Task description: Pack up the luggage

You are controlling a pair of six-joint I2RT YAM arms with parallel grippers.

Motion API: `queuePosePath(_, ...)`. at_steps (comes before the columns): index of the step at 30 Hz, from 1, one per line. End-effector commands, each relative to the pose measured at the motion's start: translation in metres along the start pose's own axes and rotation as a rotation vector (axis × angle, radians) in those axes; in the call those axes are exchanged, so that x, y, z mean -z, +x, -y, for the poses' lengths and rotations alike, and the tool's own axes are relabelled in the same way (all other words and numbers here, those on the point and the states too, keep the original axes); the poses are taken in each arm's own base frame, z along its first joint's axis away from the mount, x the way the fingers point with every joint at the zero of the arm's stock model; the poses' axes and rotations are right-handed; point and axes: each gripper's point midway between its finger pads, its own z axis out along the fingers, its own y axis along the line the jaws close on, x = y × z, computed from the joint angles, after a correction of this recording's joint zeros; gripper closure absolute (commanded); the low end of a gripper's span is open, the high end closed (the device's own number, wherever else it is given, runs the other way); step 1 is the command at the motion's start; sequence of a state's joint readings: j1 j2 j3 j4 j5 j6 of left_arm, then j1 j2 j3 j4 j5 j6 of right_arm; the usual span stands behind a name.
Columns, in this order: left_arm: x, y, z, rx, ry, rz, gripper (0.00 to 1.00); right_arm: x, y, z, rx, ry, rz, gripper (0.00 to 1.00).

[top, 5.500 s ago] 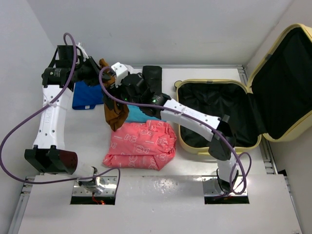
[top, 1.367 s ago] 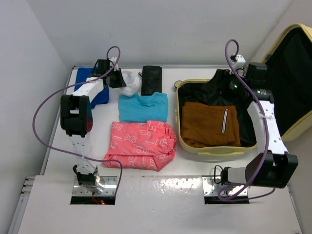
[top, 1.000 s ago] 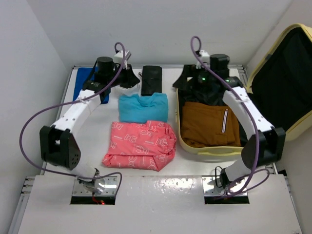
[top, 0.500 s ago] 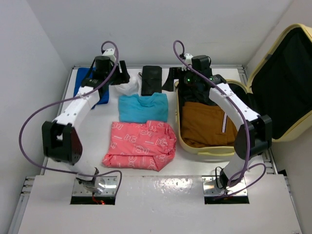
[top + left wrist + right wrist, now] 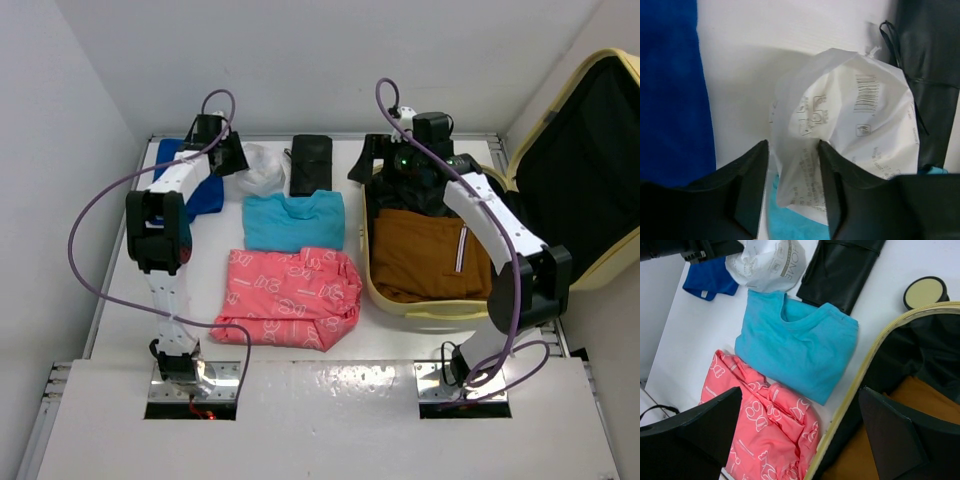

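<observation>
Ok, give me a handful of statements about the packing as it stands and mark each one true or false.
1. A brown garment lies inside the luggage. True.
2. The luggage lid is shut. False: it stands open, showing its black lining.
3. The left jaws are open at the white plastic bag. True.
4. The right jaws grip a garment. False: they are open and empty.
5. Every garment is packed. False: the teal shirt and the pink garment lie outside the luggage.
</observation>
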State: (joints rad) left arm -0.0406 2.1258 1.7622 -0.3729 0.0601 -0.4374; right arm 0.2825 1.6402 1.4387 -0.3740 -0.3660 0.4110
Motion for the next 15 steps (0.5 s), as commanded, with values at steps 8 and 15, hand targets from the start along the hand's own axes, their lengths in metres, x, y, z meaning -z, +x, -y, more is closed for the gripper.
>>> queuePosePath(8,0.020,-0.029,0.028,-0.014,0.151,0.050,1.00,0.008,-0.008,-0.004,0.009,-0.020,0.026,0.04)
queuePosePath(15,0.113,-0.085,0.087,-0.085,0.432,0.231,1.00,0.005,-0.015,-0.013,0.020,-0.054,0.043,0.04)
